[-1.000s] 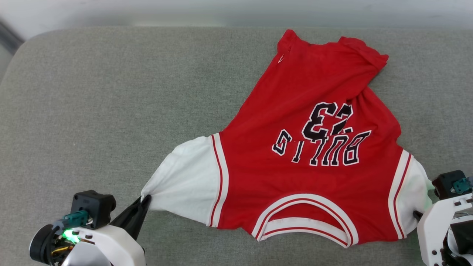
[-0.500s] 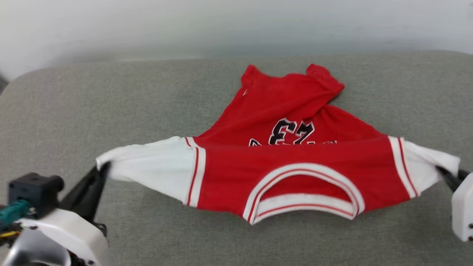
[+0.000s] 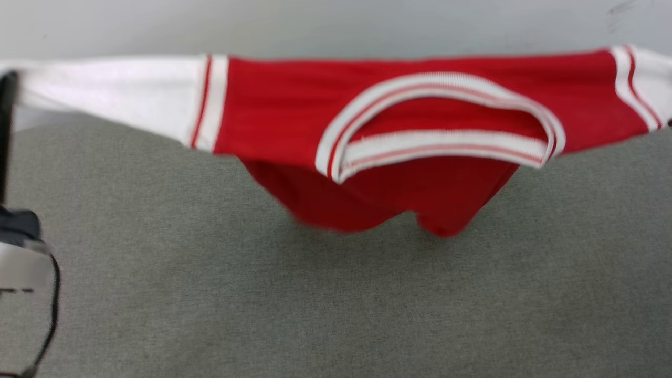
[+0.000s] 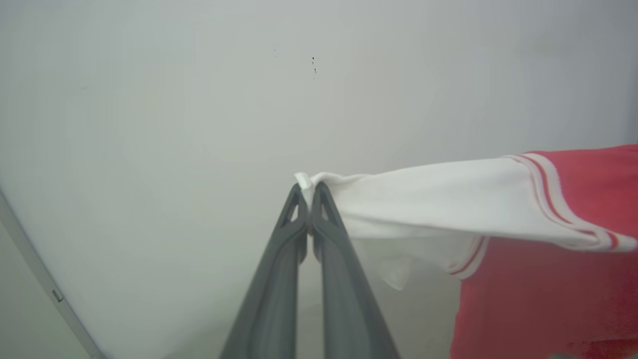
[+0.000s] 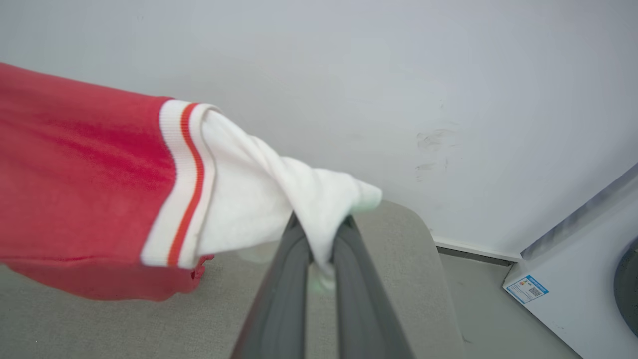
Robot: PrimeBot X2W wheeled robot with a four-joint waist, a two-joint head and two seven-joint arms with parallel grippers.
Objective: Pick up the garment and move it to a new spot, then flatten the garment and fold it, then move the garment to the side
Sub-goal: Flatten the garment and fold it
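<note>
The garment (image 3: 273,110), a red jersey with white sleeves and a striped collar (image 3: 441,110), hangs stretched between my two arms above the grey cushion (image 3: 262,294). Its red body sags below the collar, and the print is hidden. My left gripper (image 4: 310,187) is shut on the tip of one white sleeve (image 4: 423,199). A dark finger (image 3: 6,115) of it shows at the head view's left edge. My right gripper (image 5: 321,224) is shut on the other white sleeve (image 5: 279,194), whose cloth drapes over the fingertips.
A pale wall (image 3: 336,23) rises right behind the cushion. In the right wrist view the cushion's rounded end (image 5: 413,259) drops to the floor, where a white appliance (image 5: 583,269) with a blue label stands.
Both arms have lifted the garment off the cushion and pulled it taut by the sleeves; it lay spread one second ago. The head camera has tilted up too. The right gripper stayed closed on its sleeve.
</note>
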